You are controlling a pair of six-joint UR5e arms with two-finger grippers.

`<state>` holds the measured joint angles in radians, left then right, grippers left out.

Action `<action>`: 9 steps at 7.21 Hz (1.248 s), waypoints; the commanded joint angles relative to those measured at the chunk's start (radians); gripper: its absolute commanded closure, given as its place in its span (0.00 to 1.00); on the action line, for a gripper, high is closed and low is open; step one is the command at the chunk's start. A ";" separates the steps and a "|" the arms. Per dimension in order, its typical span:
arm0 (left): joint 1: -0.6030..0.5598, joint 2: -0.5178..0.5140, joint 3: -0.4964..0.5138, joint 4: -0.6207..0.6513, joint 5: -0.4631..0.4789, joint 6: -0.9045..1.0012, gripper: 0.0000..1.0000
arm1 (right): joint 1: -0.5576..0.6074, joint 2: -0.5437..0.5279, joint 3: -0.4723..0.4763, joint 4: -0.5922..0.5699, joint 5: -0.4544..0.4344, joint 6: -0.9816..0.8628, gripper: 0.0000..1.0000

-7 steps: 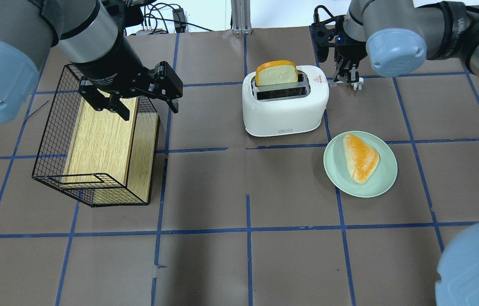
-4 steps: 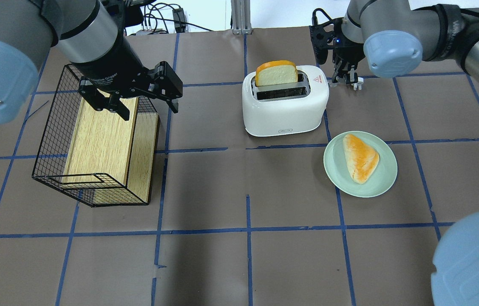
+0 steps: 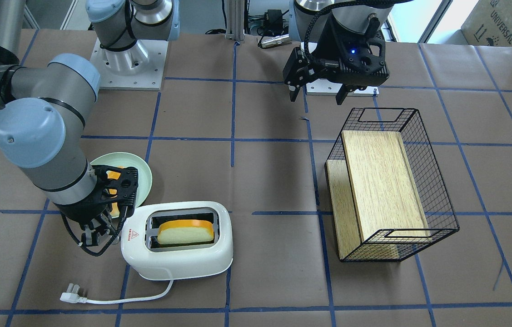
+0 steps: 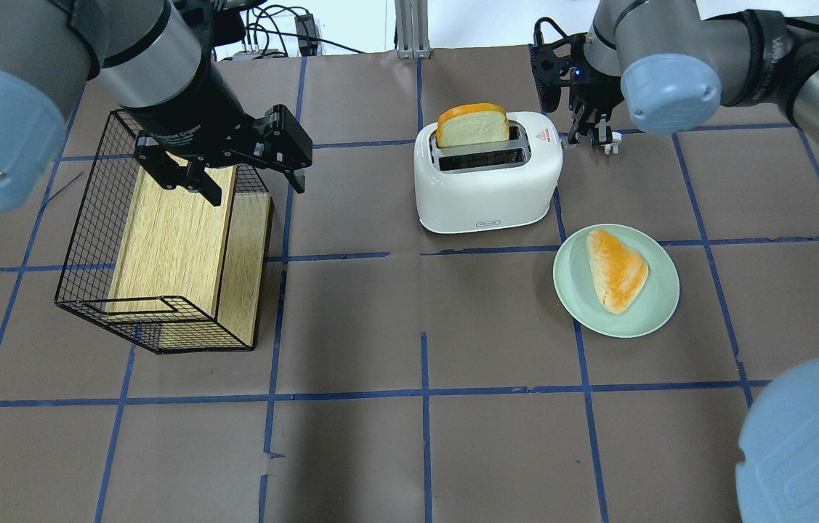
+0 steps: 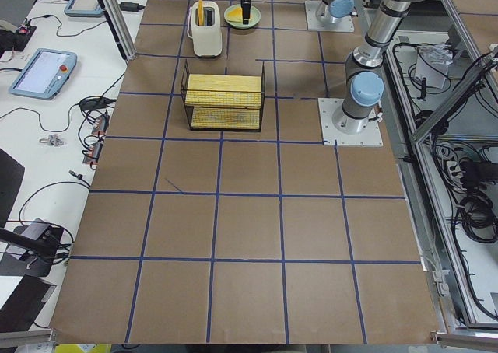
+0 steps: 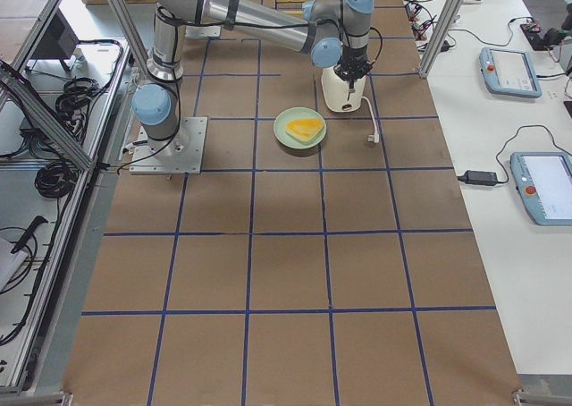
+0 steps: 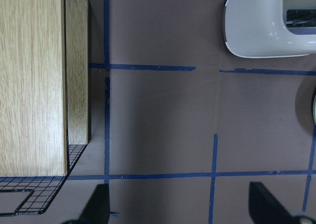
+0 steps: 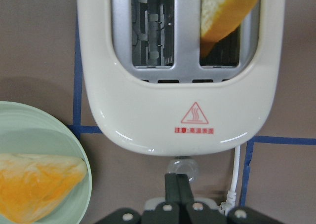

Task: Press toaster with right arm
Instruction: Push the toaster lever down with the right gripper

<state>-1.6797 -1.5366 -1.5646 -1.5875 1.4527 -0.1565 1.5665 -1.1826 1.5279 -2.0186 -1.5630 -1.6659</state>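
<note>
two slots on show from the front-facing view: white toaster (image 3: 178, 263) near the operators' edge of the table (image 3: 274, 181), bread slice (image 3: 186, 232) standing in one slot, right gripper (image 3: 94, 238) just beside the stickered end, plate (image 3: 144, 177) behind. from overhead, left gripper (image 4: 256, 190) spread wide and empty above the wire basket (image 4: 82, 240). from the right wrist, fingers (image 8: 177, 189) pinched together on nothing, tip right at the side lever (image 8: 181, 166).

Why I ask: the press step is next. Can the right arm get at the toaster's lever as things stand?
Probably yes. The right pincer, shut, hangs right at the lever on the sticker end of the toaster, nothing between them; the plate lies off to one side. Contact itself I cannot tell.
</note>
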 commanded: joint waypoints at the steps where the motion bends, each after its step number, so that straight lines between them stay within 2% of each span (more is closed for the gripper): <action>1: 0.000 0.000 0.000 0.000 0.000 0.000 0.00 | 0.001 0.015 0.000 -0.002 0.001 0.005 0.95; 9: 0.000 0.000 0.000 0.000 0.000 0.000 0.00 | 0.000 0.064 0.003 -0.054 0.008 -0.011 0.95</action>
<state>-1.6797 -1.5366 -1.5646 -1.5877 1.4526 -0.1565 1.5669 -1.1221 1.5298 -2.0714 -1.5541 -1.6690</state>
